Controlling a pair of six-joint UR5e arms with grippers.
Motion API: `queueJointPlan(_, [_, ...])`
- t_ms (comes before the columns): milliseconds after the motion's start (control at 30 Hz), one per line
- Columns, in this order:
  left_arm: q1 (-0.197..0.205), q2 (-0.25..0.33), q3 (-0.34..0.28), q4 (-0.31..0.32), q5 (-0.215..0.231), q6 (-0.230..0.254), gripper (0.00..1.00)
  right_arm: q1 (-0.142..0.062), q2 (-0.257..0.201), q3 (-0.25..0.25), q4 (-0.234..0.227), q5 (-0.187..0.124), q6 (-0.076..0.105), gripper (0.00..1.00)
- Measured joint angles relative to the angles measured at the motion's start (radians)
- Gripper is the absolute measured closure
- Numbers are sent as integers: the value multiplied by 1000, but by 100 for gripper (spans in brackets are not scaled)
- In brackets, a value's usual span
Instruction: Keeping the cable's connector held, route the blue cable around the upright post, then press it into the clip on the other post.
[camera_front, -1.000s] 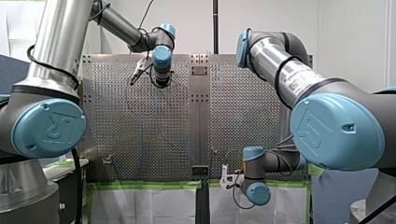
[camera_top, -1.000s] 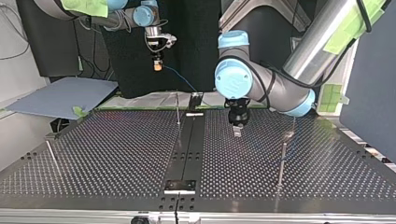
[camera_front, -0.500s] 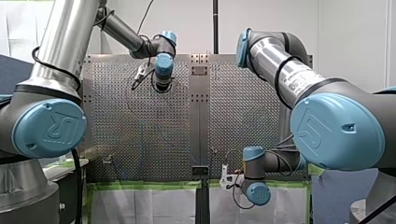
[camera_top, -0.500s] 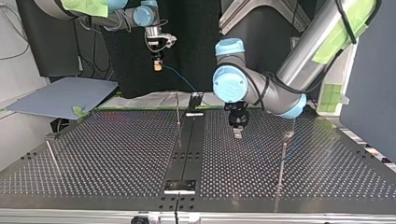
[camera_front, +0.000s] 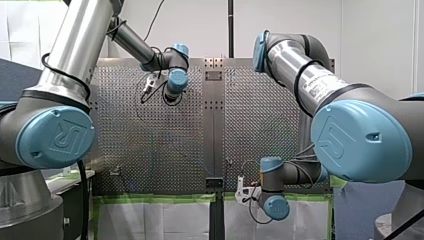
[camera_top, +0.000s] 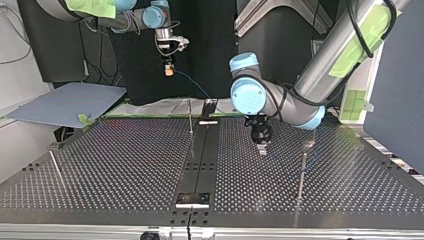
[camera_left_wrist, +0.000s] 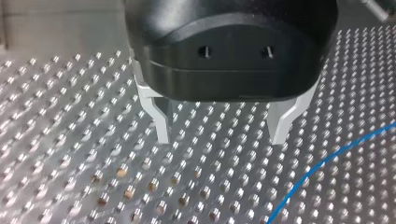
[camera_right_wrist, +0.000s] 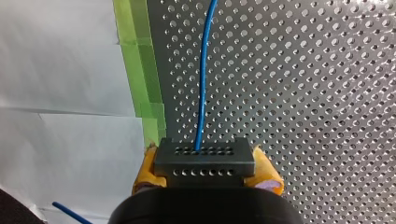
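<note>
— Off the far edge of the worktop, at the top view's left, what did my right gripper have?

— Its yellow-padded fingers were clamped on the connector, a dark block with rows of small holes. The right wrist view showed that plainly.

— And the blue cable?

— It left the middle of the connector and ran straight ahead over the worktop, beside a strip of green tape. From the top view it dropped from the gripper toward the worktop's far edge, near a thin upright post.

— Where was my left gripper?

— Close above the worktop, pointing down, just to the right of the centre strip in the top view. Its metal fingers stood wide apart with nothing between them.

— Was the cable near them?

— A curved stretch of it lay on the worktop ahead of those fingers and off to one side, not between them.

— What about the other post?

— A second post stood further toward the top view's right, with a small fitting at its top. I could not tell whether that was the clip.
</note>
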Motion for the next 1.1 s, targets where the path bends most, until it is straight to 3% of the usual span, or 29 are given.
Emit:
queueJointPlan(400, [27,-91,0,80,-22,7,0,0,0,0,0,0,0,100])
queueJointPlan(700, [56,-109,0,105,-20,10,0,0,0,0,-1,0,0,100])
queueJointPlan(1100, [63,-133,0,128,-11,26,0,1,0,0,-1,-1,0,100])
